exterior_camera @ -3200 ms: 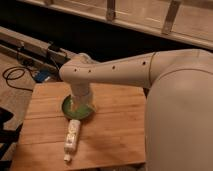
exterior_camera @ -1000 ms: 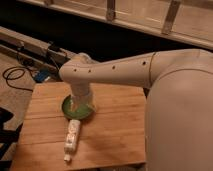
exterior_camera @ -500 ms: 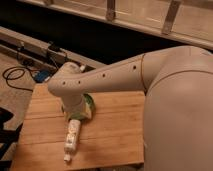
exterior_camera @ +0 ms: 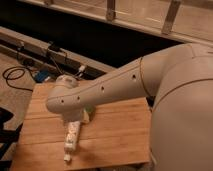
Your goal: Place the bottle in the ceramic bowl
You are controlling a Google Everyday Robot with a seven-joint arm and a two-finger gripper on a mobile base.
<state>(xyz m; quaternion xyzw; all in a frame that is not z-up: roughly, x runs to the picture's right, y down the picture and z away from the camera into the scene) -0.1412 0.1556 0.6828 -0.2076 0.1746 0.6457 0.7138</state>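
Observation:
The bottle (exterior_camera: pixel 71 138) is slender and cream-white and lies on the wooden table (exterior_camera: pixel 115 135), with its cap (exterior_camera: pixel 66 157) toward the front edge. My white arm (exterior_camera: pixel 100 90) reaches from the right across the table. The gripper (exterior_camera: pixel 75 120) hangs below the arm's end, right over the bottle's far end, and the arm mostly hides it. The ceramic bowl shows only as a green sliver (exterior_camera: pixel 89 115) under the arm, just behind and right of the bottle.
My white body (exterior_camera: pixel 185 115) fills the right side. A dark ledge with a rail (exterior_camera: pixel 30 42) runs behind the table. Black cables (exterior_camera: pixel 15 75) lie on the floor at left. A dark object (exterior_camera: pixel 5 125) stands off the table's left edge.
The arm has swung left and toward the front, lowering its end from above the bowl to over the bottle's far end. It now covers most of the bowl. The bottle has not moved.

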